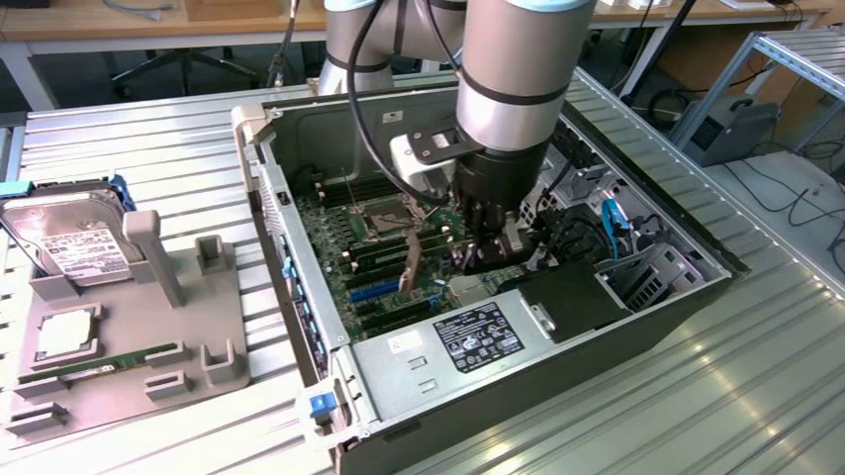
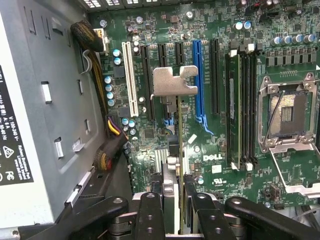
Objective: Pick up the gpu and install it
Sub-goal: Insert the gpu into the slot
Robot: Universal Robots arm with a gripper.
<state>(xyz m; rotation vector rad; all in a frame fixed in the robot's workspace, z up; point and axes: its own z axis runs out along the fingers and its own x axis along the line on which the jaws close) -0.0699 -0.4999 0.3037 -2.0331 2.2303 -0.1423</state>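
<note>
The gpu (image 2: pixel 172 82) is seen edge-on in the wrist view, a thin card with its pale metal bracket at the far end. My gripper (image 2: pixel 177 202) is shut on its near end, one black finger (image 2: pixel 150 215) on each side. The card hangs over the black expansion slots of the green motherboard (image 2: pixel 220 150), just beside the blue slot (image 2: pixel 197 75). I cannot tell whether its edge touches a slot. In the exterior view my gripper (image 1: pixel 492 259) reaches down into the open computer case (image 1: pixel 284 237), and the gpu (image 1: pixel 412 262) stands upright on the exterior view's left of it.
The grey power supply (image 1: pixel 462 341) fills the near corner of the case, and cables (image 2: pixel 107 150) run beside it. Memory sticks (image 2: pixel 242 110) and an open processor socket (image 2: pixel 287 115) lie past the slots. A grey holder (image 1: pixel 172 327) outside carries a hard drive (image 1: pixel 73 247) and a memory stick (image 1: pixel 113 361).
</note>
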